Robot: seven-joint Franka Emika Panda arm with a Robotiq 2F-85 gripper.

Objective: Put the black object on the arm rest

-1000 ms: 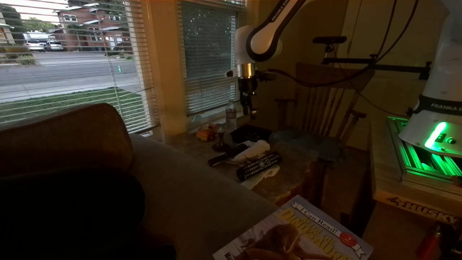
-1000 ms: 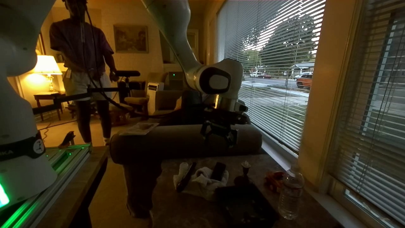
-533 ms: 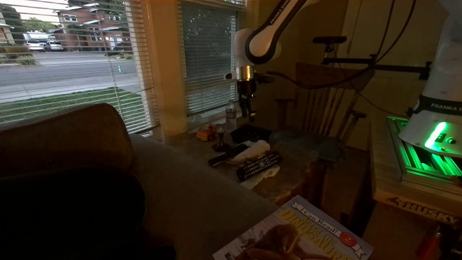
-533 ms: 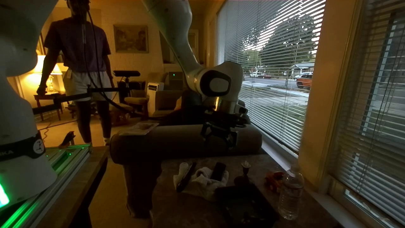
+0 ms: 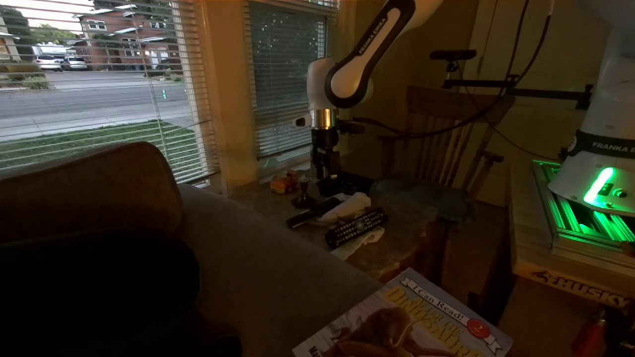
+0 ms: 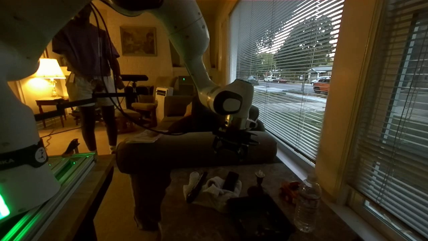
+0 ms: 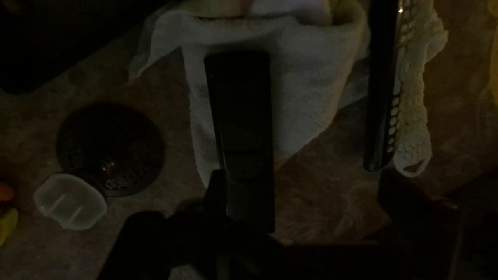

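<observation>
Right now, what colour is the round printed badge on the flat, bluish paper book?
The round printed badge is red, best seen in an exterior view.

In an exterior view, the pincer and robot arm have descended and shifted toward the left of the frame.

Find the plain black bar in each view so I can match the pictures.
In an exterior view: the black bar, just below centre, by the white cloth.
In an exterior view: the black bar, below centre, slightly right, partly on the white cloth.
In the wrist view: the black bar, near the middle, lengthwise, partly on the white cloth.
Shared landmark: the white cloth.
</observation>
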